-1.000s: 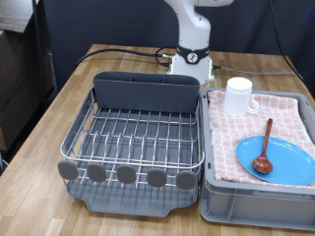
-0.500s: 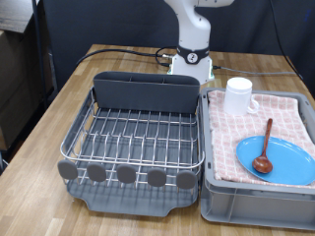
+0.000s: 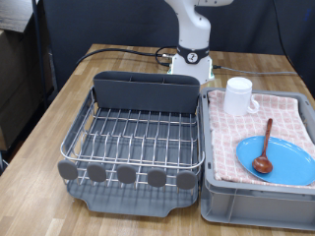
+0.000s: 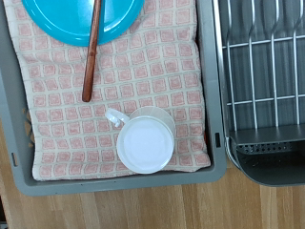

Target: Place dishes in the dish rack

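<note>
While all three dishes sit in the grey bin (image 3: pixel 258 202) on the pink checked cloth (image 3: pixel 281 120), nothing is in the rack yet. White mug (image 3: pixel 239 95) stands upside down at the bin's far end, handle toward the exterior view's right. Turquoise plate (image 3: pixel 290 162) lies flat at the near end, with the wooden spoon (image 3: pixel 265 149) resting across it, bowl on the plate and handle angled up over the cloth. Cloth probably there as padding, judging by the layout.

Dish rack (image 3: pixel 138 138) is just beside the bin, on the exterior view's left: wire grid bare, caddy (image 3: pixel 146 91) at the back, row of round tabs (image 3: pixel 126 174) at the front edge.

Gripper: not visible in either view, so can't tell if the fingers are apart or together. Wrist view looks straight down on the mug (image 4: pixel 146 140), so the hand appears to be high above it, touching nothing. Arm base (image 3: pixel 194 51) stands behind the rack on the wooden table (image 3: pixel 59 118).
</note>
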`<act>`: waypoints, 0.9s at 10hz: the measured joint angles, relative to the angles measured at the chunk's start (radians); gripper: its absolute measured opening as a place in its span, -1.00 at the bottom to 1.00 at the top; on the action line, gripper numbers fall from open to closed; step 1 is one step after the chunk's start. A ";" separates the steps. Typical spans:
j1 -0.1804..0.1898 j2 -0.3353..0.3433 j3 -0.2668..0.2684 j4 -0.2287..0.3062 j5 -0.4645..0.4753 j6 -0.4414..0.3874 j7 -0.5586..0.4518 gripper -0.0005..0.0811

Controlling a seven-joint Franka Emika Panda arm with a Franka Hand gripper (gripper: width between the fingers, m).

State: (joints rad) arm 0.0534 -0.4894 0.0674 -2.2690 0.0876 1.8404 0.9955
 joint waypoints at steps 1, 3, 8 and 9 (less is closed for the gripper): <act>0.002 0.003 0.002 0.000 0.011 0.011 0.000 0.98; 0.015 0.032 0.031 0.000 0.054 0.074 0.029 0.98; 0.020 0.152 0.167 0.067 0.047 0.163 0.241 0.98; 0.020 0.175 0.185 0.085 0.037 0.167 0.268 0.98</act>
State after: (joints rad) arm 0.0737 -0.3147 0.2528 -2.1843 0.1248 2.0069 1.2632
